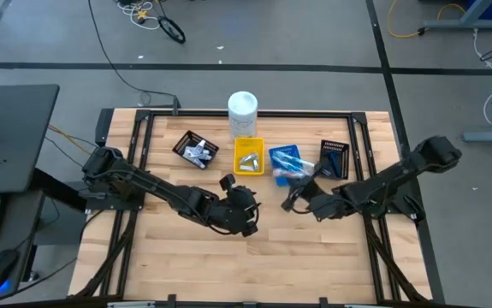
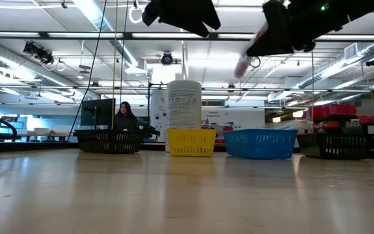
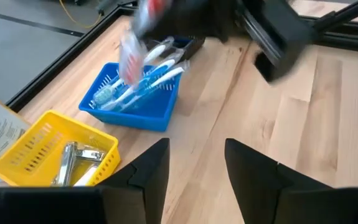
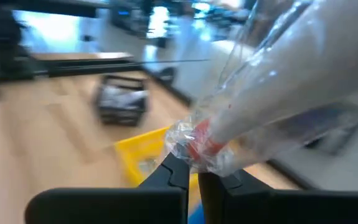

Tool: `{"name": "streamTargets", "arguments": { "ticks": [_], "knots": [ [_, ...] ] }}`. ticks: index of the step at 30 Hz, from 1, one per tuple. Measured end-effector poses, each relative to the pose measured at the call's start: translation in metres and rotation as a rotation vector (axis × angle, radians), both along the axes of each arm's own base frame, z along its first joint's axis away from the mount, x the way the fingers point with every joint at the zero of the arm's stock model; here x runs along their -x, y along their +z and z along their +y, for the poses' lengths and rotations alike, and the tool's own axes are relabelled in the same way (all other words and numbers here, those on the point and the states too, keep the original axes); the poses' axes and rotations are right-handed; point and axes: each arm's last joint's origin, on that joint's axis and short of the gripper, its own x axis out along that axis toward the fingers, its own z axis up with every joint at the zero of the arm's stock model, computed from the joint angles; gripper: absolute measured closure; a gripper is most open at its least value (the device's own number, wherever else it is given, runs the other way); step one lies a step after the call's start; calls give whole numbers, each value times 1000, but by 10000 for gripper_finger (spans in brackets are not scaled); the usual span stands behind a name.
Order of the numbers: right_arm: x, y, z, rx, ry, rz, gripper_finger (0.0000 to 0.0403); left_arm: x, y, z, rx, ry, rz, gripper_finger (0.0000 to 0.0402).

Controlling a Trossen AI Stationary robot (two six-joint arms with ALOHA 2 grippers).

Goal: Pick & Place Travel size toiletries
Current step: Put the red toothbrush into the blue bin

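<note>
Wooden planks of the table (image 1: pixel 194 257) lie under both our arms. Our right pincer (image 4: pixel 192 167) is clamped on the crinkled end of a clear-wrapped toothbrush (image 4: pixel 291 93), red and white inside, held in the air just beside the blue tray (image 1: pixel 285 161) that carries more toothbrushes (image 3: pixel 142 86). Our left pincer (image 3: pixel 196 167) stands open and empty over the middle of the table, near the yellow tray (image 3: pixel 34 148) with silvery nail clippers (image 3: pixel 79 158). Behind it rises the tall white container (image 1: pixel 242 105); black trays (image 1: pixel 196 150) flank the row.
</note>
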Motion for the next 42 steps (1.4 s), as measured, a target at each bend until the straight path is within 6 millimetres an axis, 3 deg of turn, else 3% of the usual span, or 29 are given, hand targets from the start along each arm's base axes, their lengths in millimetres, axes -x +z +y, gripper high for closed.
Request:
{"name": "streamTargets", "arguments": {
  "ticks": [4,9,19,27,34,42],
  "knots": [
    [10,8,-10,24,-88,5,387,0,0,0,-1,2,-2,240],
    [10,2,-20,14,-131,42,387,0,0,0,0,1,-4,244],
    [18,-53,-78,-174,-279,45,373,-1,1,0,4,0,-10,242],
    [4,-70,-110,-284,-96,28,352,-2,1,2,-4,-2,-8,242],
    [2,-73,-117,-228,-61,81,349,-2,0,0,30,-49,8,242],
    [1,-73,-121,-283,25,88,348,-2,0,0,33,-51,8,242]
  ]
}}
